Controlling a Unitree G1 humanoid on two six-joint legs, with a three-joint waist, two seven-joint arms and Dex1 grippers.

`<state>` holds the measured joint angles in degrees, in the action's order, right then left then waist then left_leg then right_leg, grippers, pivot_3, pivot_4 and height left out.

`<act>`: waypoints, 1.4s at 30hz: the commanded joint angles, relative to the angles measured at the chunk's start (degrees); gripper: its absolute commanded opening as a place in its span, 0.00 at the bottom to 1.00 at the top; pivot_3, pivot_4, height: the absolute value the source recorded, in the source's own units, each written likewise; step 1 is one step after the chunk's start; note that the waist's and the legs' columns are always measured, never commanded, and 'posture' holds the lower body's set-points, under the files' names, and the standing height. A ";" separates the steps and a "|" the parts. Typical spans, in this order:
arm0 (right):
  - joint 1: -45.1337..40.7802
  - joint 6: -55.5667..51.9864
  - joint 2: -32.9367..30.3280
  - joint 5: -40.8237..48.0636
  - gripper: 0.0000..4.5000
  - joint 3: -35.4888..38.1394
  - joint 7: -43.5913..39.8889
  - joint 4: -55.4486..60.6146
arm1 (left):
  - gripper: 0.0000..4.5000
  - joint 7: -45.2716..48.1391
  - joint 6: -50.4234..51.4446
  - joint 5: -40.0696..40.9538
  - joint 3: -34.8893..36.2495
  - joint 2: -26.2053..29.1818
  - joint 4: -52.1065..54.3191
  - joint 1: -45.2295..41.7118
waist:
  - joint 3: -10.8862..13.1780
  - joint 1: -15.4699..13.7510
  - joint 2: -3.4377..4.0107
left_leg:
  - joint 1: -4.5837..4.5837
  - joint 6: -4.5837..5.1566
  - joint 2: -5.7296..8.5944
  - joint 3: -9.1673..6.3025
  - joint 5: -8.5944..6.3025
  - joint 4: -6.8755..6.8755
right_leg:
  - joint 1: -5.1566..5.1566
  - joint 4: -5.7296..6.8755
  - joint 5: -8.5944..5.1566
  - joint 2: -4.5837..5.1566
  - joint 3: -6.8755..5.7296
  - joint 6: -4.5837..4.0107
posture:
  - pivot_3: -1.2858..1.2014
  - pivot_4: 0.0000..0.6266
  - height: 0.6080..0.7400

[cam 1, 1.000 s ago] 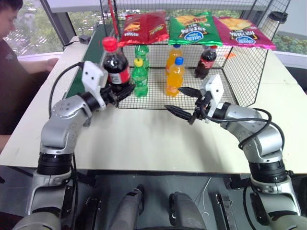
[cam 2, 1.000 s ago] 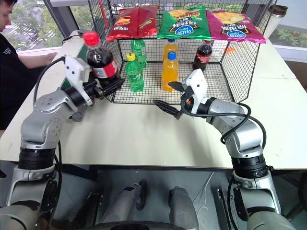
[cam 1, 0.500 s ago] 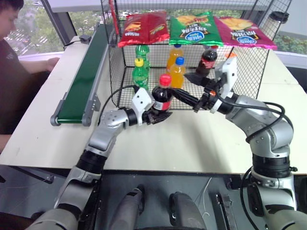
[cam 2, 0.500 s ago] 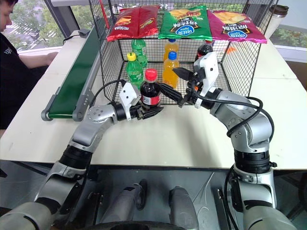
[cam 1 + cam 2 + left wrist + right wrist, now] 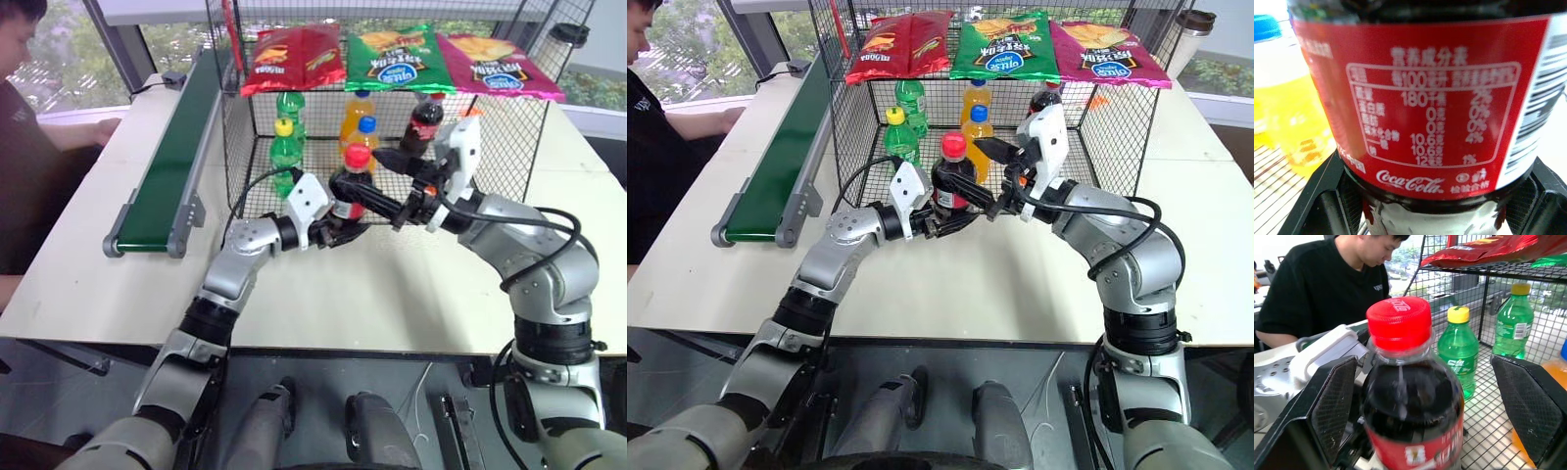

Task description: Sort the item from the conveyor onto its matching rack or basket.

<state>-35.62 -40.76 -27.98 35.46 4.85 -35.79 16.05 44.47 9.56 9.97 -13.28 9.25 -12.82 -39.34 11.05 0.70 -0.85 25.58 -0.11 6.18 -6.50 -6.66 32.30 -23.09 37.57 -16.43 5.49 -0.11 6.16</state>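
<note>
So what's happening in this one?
The left gripper is shut on the cola bottle, holding it upright at the open front of the black wire cage. The right gripper is open, its fingers on either side of the bottle's upper part without closing. The conveyor lies bare. A person sits beside it.

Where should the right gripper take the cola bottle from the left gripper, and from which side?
Grip the shoulder just under the red cap of the cola bottle, coming level from the robot's right. The left gripper clamps the lower body, and the right gripper stands open either side of the neck.
</note>
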 commanded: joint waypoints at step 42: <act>-8.14 11.20 -0.26 -9.77 0.26 5.50 8.47 -15.34 | 0.99 -6.86 12.58 6.05 8.61 5.86 21.66 11.50 | 0.00 -0.07 0.03 | 0.00 0.00 0.00 0.00 0.00 0.10 | 0.00 0.09 0.02 -0.02 0.03 0.00 | 0.52 0.24 0.98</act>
<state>-40.68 -32.63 -27.97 26.31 8.06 -28.16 0.12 39.12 22.02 15.00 -6.69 15.43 5.97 -27.66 11.05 0.63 -0.82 25.58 -0.11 6.18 -6.49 -6.65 32.41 -23.08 37.66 -16.41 5.47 -0.08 6.17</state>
